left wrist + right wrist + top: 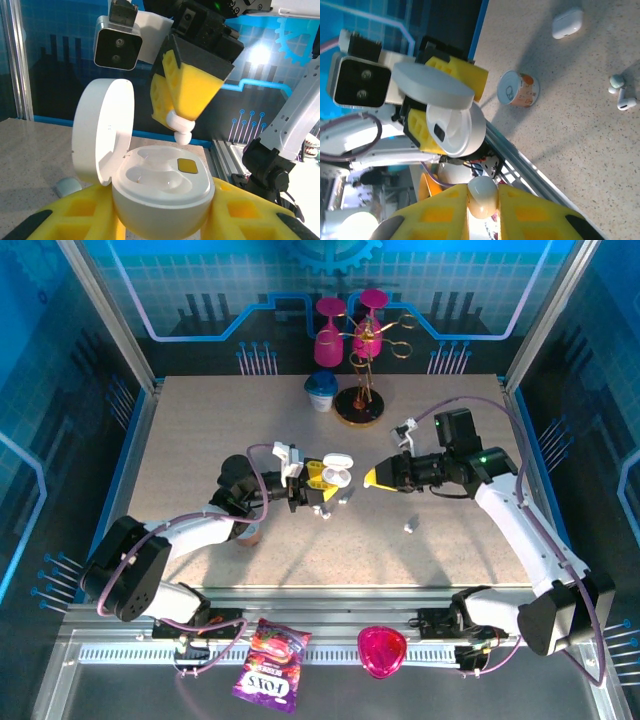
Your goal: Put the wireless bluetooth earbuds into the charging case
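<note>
The left claw (322, 485) clamps the open charging case (162, 200) — lid up. The right claw (372, 477) pinches one earbud (181, 131) just to the right of the case; other earbuds (626, 104) lie loose on the tabletop (570, 125).

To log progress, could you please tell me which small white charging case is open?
The round white plastic case clamped in the left fingers, its lid hinged up; the oblong white case lies closed on the table.
</note>
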Robot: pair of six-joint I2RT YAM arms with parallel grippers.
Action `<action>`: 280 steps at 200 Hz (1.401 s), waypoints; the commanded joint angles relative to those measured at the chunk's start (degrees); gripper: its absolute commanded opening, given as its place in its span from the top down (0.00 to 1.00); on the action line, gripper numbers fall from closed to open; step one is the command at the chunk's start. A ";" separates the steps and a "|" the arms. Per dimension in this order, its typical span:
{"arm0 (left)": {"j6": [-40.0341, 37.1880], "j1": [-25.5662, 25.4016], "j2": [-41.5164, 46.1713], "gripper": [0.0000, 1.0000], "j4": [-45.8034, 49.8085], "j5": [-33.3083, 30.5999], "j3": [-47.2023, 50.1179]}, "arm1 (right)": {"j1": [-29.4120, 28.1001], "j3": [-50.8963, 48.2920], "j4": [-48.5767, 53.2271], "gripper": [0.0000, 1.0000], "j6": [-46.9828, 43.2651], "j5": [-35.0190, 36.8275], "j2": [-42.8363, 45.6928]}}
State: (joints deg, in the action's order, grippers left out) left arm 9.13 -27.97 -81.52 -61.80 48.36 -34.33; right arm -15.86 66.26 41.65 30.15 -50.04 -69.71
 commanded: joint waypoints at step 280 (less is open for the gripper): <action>2.95 -0.56 -5.74 0.77 -10.16 -1.53 -1.83 | -10.07 -1.93 -21.83 0.83 26.63 6.23 0.56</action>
State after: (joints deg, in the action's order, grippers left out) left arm 12.01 -28.05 -86.48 -68.51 47.18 -34.39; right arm -25.12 64.75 22.15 55.46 -44.34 -70.61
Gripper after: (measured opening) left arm 0.356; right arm 0.169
